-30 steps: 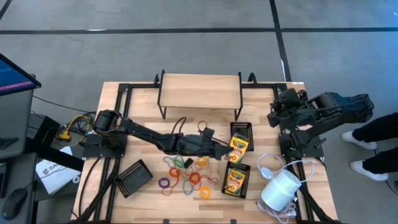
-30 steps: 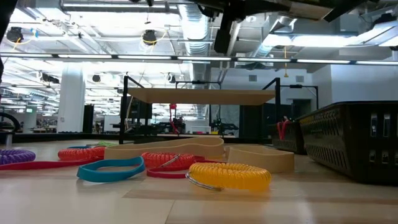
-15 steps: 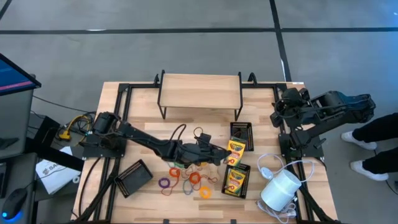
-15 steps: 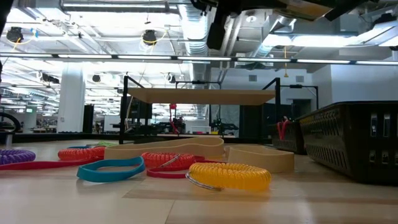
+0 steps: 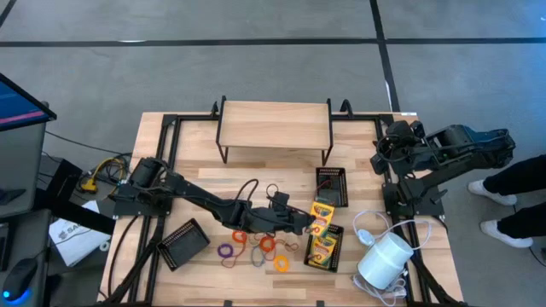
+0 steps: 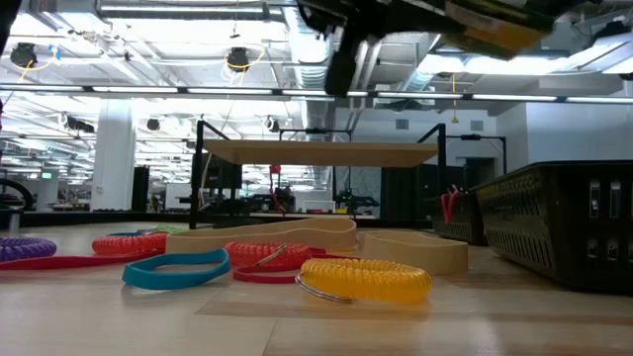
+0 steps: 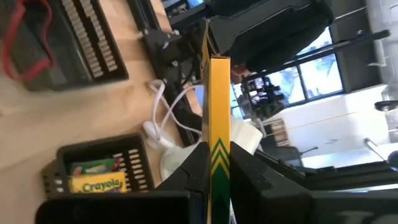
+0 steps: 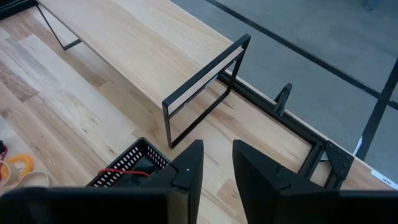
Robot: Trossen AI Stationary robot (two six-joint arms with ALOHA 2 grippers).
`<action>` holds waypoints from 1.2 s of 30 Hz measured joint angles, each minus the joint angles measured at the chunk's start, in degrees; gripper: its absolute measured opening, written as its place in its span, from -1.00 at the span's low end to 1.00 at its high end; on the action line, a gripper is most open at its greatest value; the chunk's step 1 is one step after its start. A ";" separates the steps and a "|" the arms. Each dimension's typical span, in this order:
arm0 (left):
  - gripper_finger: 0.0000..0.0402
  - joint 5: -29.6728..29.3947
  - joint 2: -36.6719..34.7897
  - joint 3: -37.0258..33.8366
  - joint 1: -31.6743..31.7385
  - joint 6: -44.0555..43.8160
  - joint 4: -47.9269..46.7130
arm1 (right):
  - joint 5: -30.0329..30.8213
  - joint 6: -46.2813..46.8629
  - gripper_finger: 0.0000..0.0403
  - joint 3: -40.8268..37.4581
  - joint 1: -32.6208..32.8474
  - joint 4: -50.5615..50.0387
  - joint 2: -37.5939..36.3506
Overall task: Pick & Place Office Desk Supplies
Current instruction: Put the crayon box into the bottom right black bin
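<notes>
From above we see the left gripper (image 5: 309, 223) near the worktop's (image 5: 196, 183) front right, beside a mesh tray (image 5: 325, 247). Only its wrist view shows fingers clamping a thin yellow-and-green crayon box (image 7: 218, 124) edge-on.

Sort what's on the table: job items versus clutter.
Job:
crayon box in left pincer
crayon box in tray
elastic loops

Lying about:
white cylinder
cord
wooden shelf
spare mesh tray

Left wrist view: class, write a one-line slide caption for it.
Left gripper holds a yellow-and-green crayon box edge-on above a black mesh tray containing another crayon box.
</notes>
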 joint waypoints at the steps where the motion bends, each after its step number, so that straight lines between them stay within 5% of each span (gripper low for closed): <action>1: -0.82 0.04 0.90 0.00 -0.21 -0.88 1.42 | 0.00 -0.02 -0.58 0.00 0.00 0.00 -0.02; 13: -0.88 0.76 7.96 -0.04 -1.41 -3.56 9.60 | 0.07 -0.15 -0.58 0.00 -0.07 0.00 0.02; 18: -0.76 1.69 8.63 -0.04 -1.45 -4.75 8.65 | 0.13 -0.15 -0.58 0.00 -0.07 0.00 0.02; 36: -0.84 2.44 8.72 -0.02 -1.58 -4.77 4.78 | 0.15 -0.13 -0.58 0.00 -0.07 0.00 0.02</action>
